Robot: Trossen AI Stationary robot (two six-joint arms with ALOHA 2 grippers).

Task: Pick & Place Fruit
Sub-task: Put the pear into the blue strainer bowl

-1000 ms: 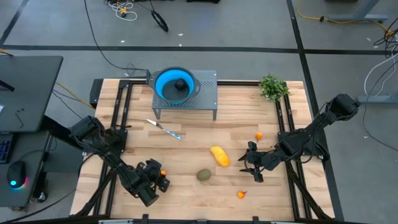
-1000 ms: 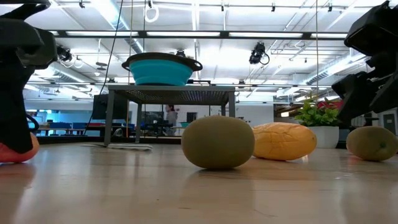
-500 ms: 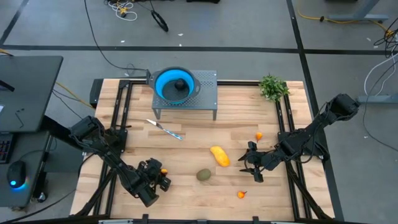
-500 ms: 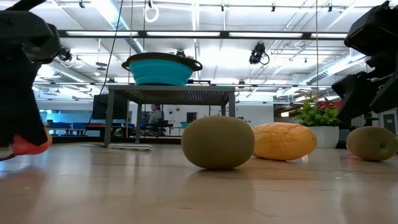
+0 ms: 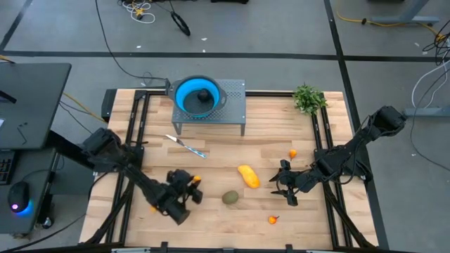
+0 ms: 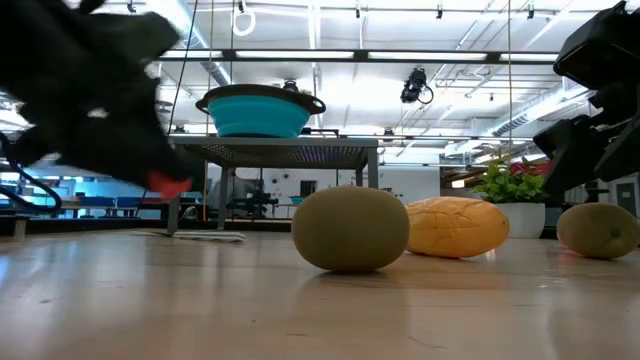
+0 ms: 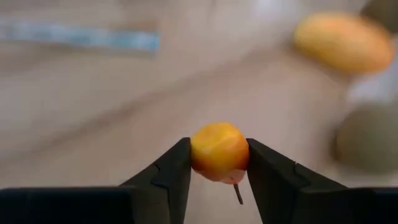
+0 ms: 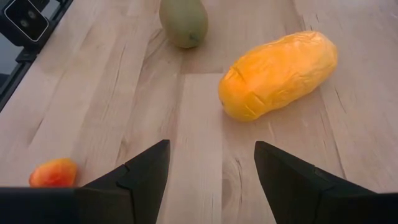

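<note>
The left end effector (image 7: 217,163) grips a small round orange fruit (image 7: 219,152) clear of the wooden worktop (image 5: 281,140), likely for carrying; the right end effector (image 8: 211,163) waits open near the yellow oblong fruit (image 8: 278,74).

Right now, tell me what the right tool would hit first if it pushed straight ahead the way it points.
Probably the yellow oblong fruit: it lies just ahead of the open right tool, slightly to one side. Farther on sits an olive-brown fruit. Depth is uncertain.
</note>
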